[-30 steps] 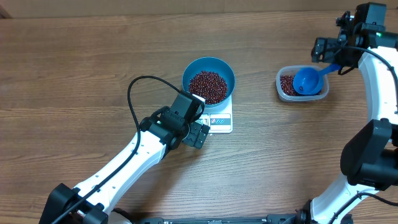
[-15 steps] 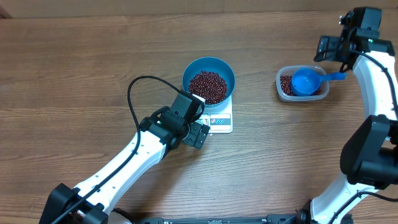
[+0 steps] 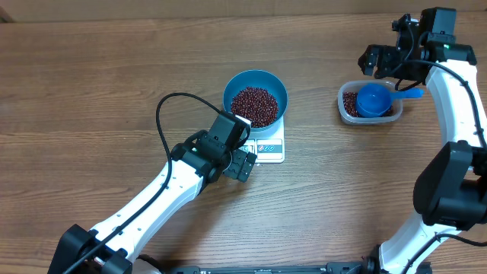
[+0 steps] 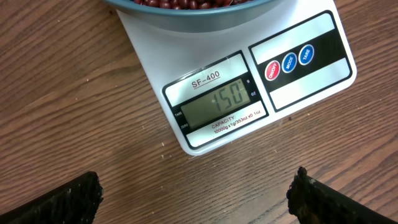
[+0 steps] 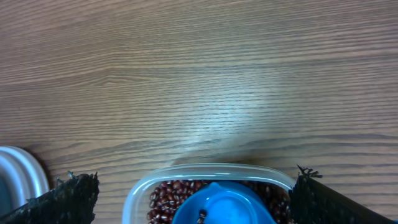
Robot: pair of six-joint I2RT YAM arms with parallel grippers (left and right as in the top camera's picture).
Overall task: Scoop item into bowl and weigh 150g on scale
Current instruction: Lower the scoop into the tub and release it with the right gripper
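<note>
Over the last second the right end effector (image 3: 383, 60) has slid left along the far edge of the counter (image 3: 91, 76). It now hangs over bare wood just beyond the far rim of the tub (image 3: 344, 109), jaws apart and holding nothing. The scoop (image 3: 372, 100) has swung too. A second ago its handle (image 3: 412, 93) angled toward the far right corner; now it points almost straight at the right edge, so the long axis runs left to right. Its cup lies in the tub and the handle sticks out over the tub's right rim. The left end effector (image 4: 196, 186), the bowl (image 3: 256, 78) and the scale (image 3: 270, 148) have not moved.

The bowl sits on the scale near the counter's middle, with a heap of beans (image 3: 254, 105) inside. More beans lie in the tub under the scoop. The scale's display (image 4: 216, 102) faces the near edge and reads 150. The left end effector hovers on the near side of that strip, jaws wide apart and empty.

From overhead the bowl covers most of the scale, and only the display strip shows. The left wrist view cuts the bowl off at the top. The right wrist view cuts the tub and scoop off at the bottom. The small unit marks beside the digits read g and oz.
</note>
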